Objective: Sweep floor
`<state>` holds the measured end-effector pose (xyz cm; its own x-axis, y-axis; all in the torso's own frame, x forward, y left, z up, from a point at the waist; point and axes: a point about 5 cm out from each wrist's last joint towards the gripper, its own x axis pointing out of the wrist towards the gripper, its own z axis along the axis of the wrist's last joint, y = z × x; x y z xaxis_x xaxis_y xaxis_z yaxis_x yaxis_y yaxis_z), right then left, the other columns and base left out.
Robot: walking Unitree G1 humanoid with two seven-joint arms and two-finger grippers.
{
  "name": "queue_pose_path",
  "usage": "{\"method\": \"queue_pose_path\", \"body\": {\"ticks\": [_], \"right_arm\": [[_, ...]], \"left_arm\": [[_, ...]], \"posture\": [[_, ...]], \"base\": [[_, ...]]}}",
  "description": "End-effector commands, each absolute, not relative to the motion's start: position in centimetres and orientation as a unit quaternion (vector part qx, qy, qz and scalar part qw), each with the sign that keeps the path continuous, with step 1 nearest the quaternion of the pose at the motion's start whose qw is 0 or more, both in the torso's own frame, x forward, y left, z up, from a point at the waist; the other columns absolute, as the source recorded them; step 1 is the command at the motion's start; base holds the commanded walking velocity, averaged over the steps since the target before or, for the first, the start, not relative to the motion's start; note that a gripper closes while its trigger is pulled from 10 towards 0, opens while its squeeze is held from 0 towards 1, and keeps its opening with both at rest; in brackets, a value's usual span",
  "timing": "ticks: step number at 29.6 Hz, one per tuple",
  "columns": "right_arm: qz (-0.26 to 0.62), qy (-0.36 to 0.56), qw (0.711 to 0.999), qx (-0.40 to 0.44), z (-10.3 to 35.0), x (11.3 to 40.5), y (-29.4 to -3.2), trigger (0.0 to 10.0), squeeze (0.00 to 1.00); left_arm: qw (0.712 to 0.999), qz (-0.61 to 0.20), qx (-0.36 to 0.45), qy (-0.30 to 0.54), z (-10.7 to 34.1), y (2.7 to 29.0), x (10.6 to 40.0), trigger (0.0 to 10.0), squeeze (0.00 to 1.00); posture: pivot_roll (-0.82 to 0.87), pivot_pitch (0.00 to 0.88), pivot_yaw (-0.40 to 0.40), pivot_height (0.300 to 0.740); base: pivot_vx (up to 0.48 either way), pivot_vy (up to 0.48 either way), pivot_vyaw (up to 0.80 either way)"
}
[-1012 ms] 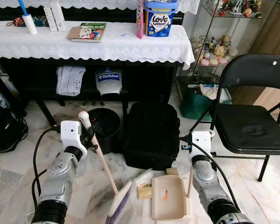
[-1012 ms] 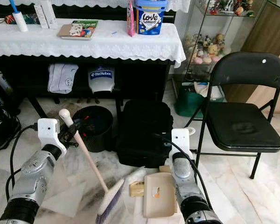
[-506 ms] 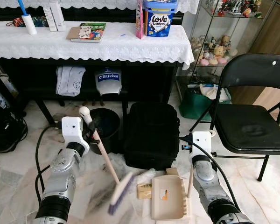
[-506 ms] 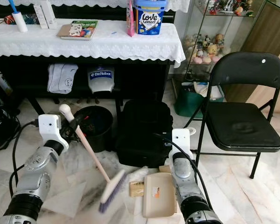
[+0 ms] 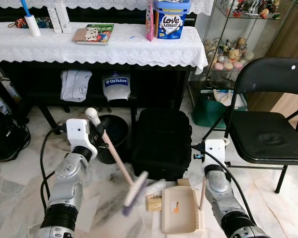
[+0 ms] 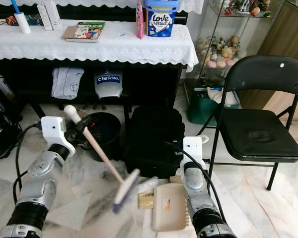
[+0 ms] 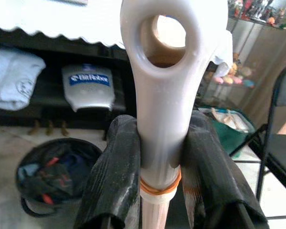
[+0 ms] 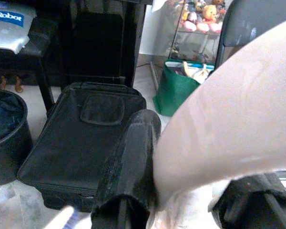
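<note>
The left wrist view shows the left end effector (image 7: 159, 157) clamped on the pale wooden-handled broom (image 5: 120, 166); head views show its blurred bristles beside the beige plastic dustpan (image 5: 179, 209), whose handle the right end effector (image 8: 190, 191) grips. A black soft bag (image 5: 162, 143) stands behind them.

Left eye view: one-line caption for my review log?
Left gripper swings broom toward dustpan held by right gripper, before black bag.
</note>
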<state>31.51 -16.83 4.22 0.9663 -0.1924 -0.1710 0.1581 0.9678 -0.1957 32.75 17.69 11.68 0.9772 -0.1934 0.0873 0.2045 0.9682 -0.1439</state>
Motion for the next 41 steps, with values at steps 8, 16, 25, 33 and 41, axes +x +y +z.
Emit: {"method": "queue_pose_path", "body": {"ticks": [8, 16, 25, 33, 41], "right_arm": [[-0.098, 0.095, 0.987, -0.087, 4.2, 31.4, -17.2, 10.0, 0.00], [-0.101, 0.100, 0.986, -0.089, 4.0, 31.2, -17.4, 10.0, 0.00], [-0.102, 0.105, 0.985, -0.089, 3.9, 31.3, -17.3, 10.0, 0.00], [-0.132, 0.133, 0.977, -0.103, 3.2, 30.8, -17.9, 10.0, 0.00], [-0.154, 0.168, 0.967, -0.114, 2.2, 30.0, -18.8, 10.0, 0.00]], "left_arm": [[0.982, -0.136, -0.126, -0.021, 11.2, 16.4, 33.4, 10.0, 0.00], [0.984, -0.152, -0.094, 0.006, 11.0, 16.9, 33.5, 10.0, 0.00], [0.990, -0.130, -0.048, 0.026, 10.4, 18.4, 33.3, 10.0, 0.00], [0.989, -0.132, -0.048, 0.039, 9.4, 19.1, 32.3, 10.0, 0.00], [0.991, -0.097, -0.084, 0.024, 8.8, 18.9, 31.8, 10.0, 0.00]], "posture": [[0.02, 0.022, 0.000, 0.740], [0.02, 0.030, 0.000, 0.740], [0.03, 0.031, 0.000, 0.740], [0.03, 0.038, 0.001, 0.740], [0.03, 0.049, 0.001, 0.740]], "base": [[0.000, 0.000, 0.00], [0.000, 0.000, 0.00], [0.000, 0.000, 0.00], [0.000, 0.000, 0.00], [0.000, 0.000, 0.00]]}}
